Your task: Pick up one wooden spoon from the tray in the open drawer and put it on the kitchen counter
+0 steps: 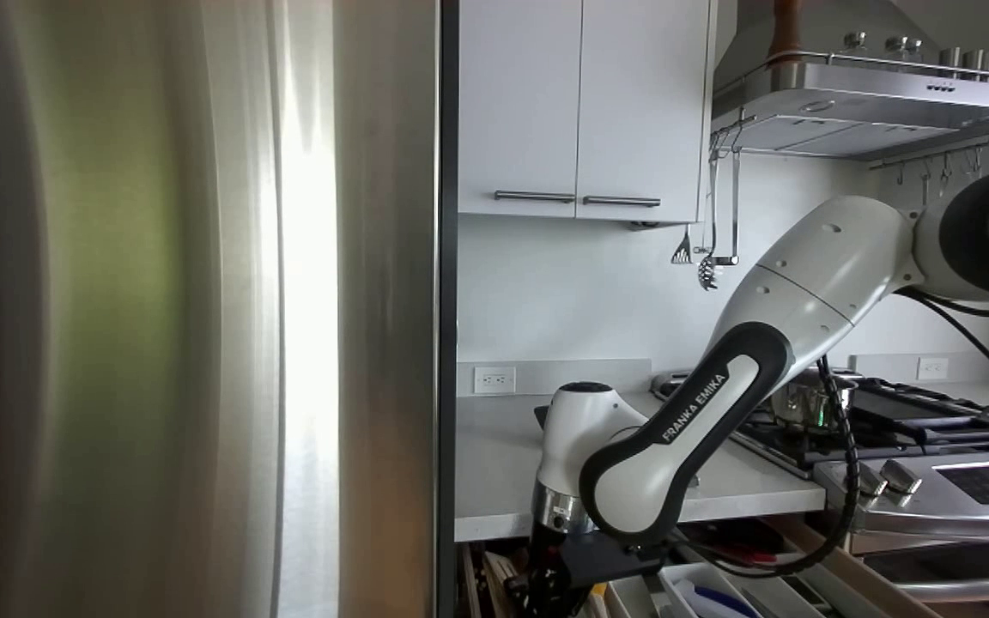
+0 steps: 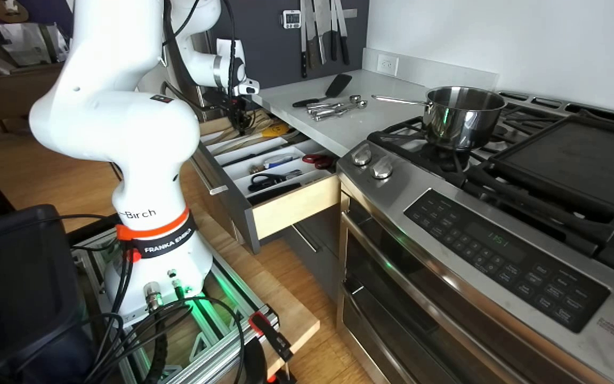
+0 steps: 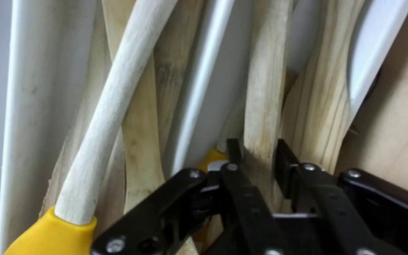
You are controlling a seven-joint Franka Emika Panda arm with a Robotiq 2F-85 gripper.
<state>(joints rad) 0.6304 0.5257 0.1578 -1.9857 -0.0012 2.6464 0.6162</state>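
My gripper (image 3: 257, 147) is closing on the spoon's wooden handle, in the tray (image 3: 198, 95); the drawer (image 2: 296, 205) stands pulled open below the counter (image 2: 381, 116)

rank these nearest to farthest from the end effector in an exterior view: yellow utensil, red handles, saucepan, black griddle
In an exterior view:
1. Yellow utensil: in the open drawer, close to the end effector
2. Red handles: same drawer, toward the stove
3. Saucepan: on the stove, beyond the drawer
4. Black griddle: on the stove, past the saucepan
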